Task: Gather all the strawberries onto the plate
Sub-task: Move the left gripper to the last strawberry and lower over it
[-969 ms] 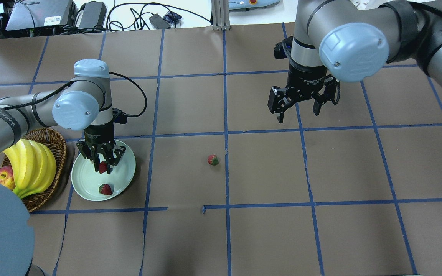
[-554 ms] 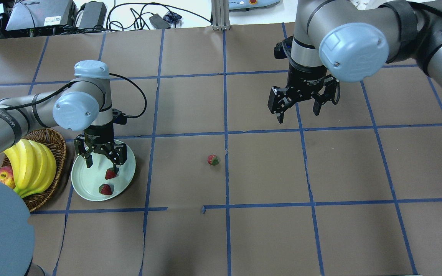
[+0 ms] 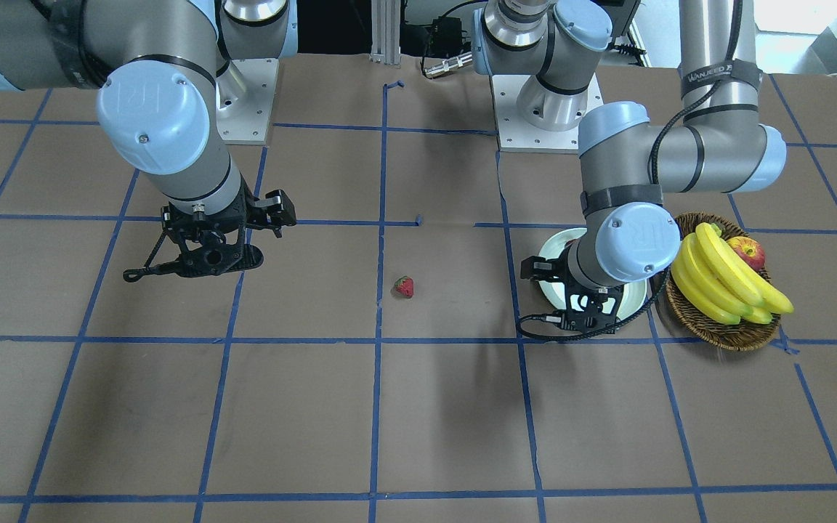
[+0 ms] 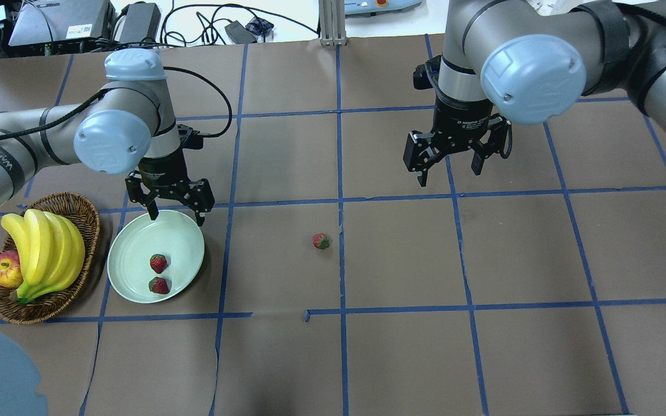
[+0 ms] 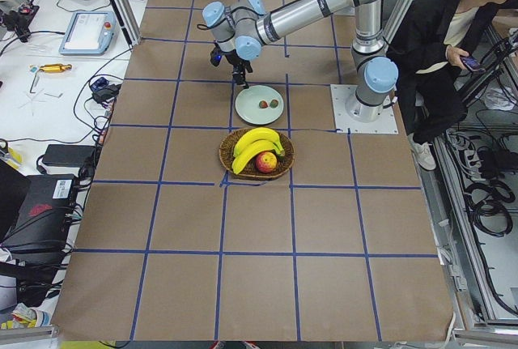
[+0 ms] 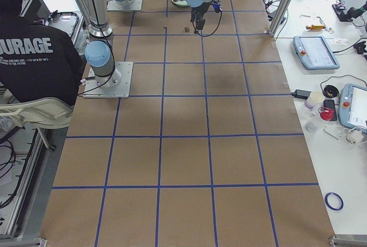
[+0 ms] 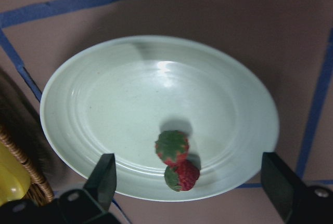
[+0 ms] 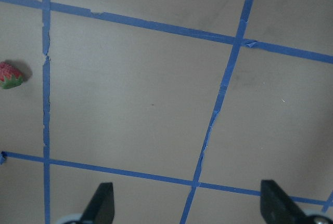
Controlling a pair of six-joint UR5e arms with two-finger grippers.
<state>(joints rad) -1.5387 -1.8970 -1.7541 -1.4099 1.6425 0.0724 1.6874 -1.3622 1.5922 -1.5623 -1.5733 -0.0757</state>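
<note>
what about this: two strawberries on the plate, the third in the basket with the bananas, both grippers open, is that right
Not quite. The third strawberry is not in the basket; it lies on the bare table near the middle, as the overhead view shows. The rest holds: two strawberries on the plate, left gripper and right gripper open.

L jaws up; 2nd strawberry [image 4: 158, 263] in plate [image 4: 134, 249]
</note>
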